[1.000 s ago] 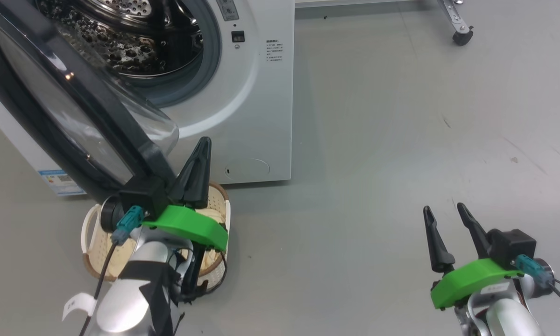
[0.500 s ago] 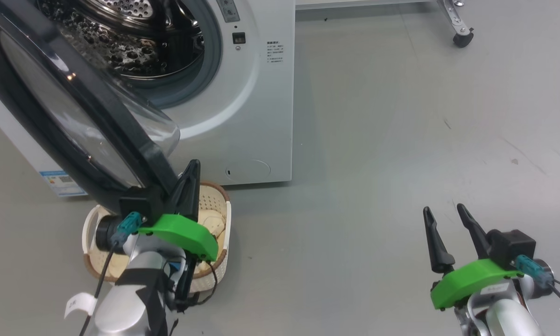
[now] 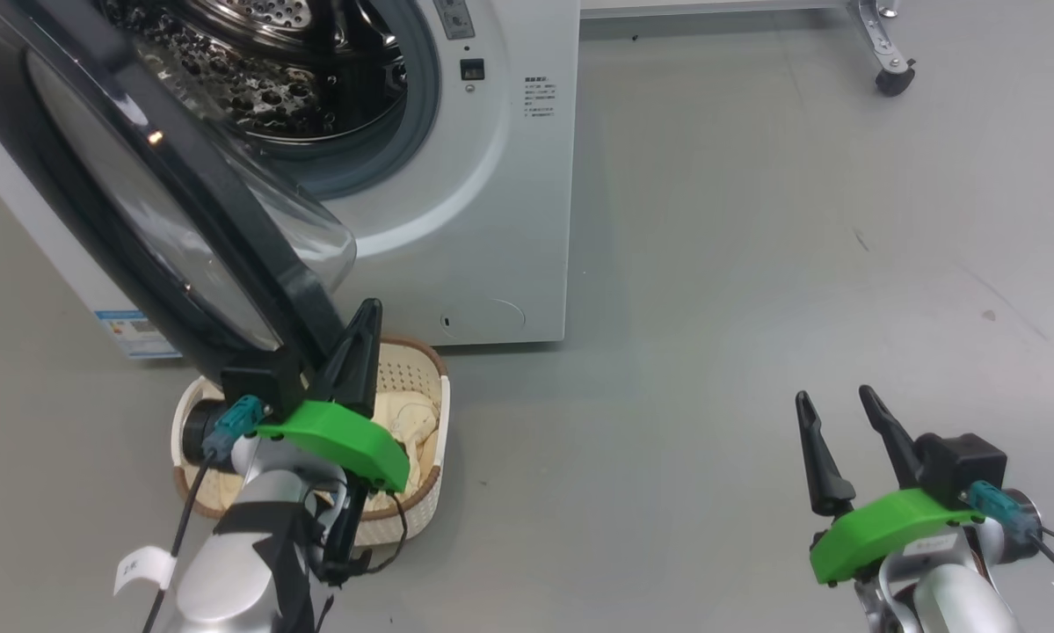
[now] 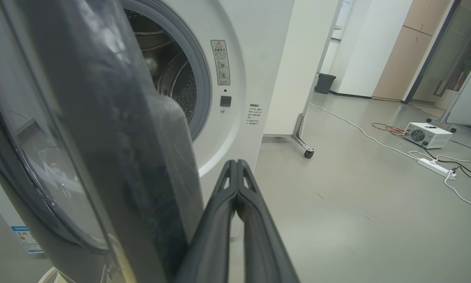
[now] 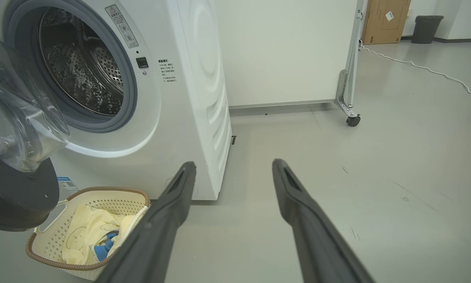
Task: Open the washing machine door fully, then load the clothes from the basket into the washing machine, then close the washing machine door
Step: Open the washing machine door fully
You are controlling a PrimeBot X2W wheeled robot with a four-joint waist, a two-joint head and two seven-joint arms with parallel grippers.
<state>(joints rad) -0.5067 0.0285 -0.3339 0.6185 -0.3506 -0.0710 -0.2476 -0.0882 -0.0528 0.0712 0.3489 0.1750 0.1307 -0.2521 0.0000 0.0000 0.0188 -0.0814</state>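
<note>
The white washing machine [image 3: 491, 220] stands ahead with its steel drum [image 3: 272, 61] exposed. Its black-rimmed door [image 3: 140, 202] hangs partly open, swung out to the left. My left gripper [image 3: 368, 308] is shut and empty, just right of the door's lower edge and above the basket [image 3: 443, 396]. In the left wrist view the shut fingers [image 4: 237, 162] rise close beside the door rim [image 4: 101, 137]; I cannot tell whether they touch. Pale yellow clothes [image 5: 86, 232] with a blue patch lie in the basket [image 5: 43, 251]. My right gripper [image 3: 834, 396] is open over bare floor, far right.
A white panel on a castor leg [image 5: 352, 120] stands behind the machine to the right. Cables, a power strip [image 4: 435, 167] and a white box [image 4: 426, 135] lie on the floor further back. Grey floor stretches between the machine and my right gripper [image 5: 234, 163].
My left gripper has drawn back and lower along the door's edge since a second ago. The head camera has shifted slightly. The door and the right gripper hold as before.
</note>
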